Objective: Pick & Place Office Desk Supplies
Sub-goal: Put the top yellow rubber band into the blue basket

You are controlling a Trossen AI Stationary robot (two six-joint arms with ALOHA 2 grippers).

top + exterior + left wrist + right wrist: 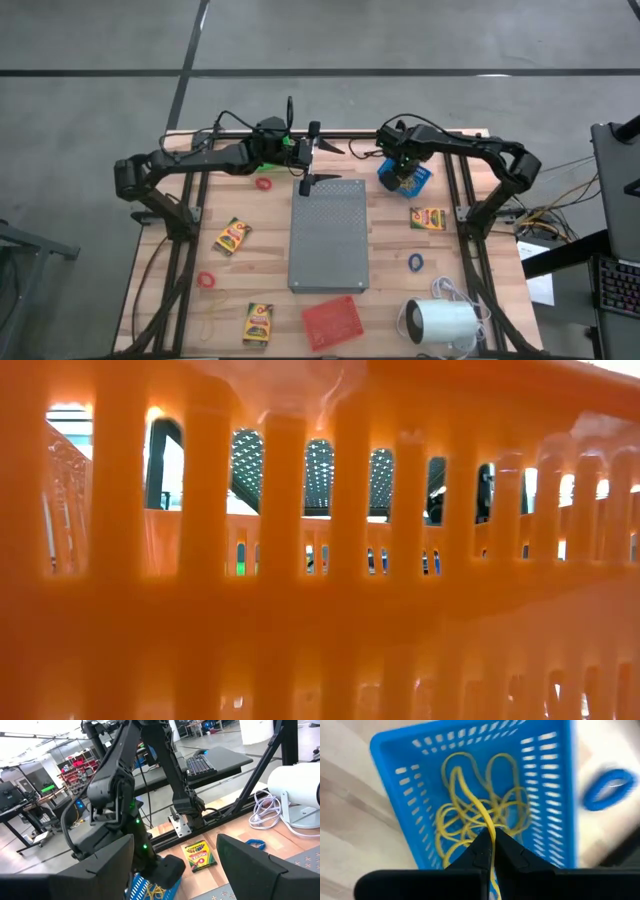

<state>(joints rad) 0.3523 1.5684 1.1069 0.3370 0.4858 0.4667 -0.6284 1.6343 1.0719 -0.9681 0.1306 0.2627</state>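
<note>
The right gripper hangs directly over a small blue slotted basket at the far right of the table, its fingers pinched together on a thin yellow rubber band. The band runs up out of the fingertips and drapes down into a loose tangle of other yellow bands lying on the basket floor. A blue rubber ring lies on the wood just beside the basket.

From above, the right arm reaches in from the table's right edge, elbow bent, wrist turned down over the basket. A yellow crayon box lies near it.

The left gripper is held over the far end of the grey perforated slab, fingers spread wide with nothing between them, the arm stretched across from the left.

On the wood lie two more crayon boxes, a red ring, another red ring, a blue ring and a tan band. A red basket sits at the near edge.
</note>
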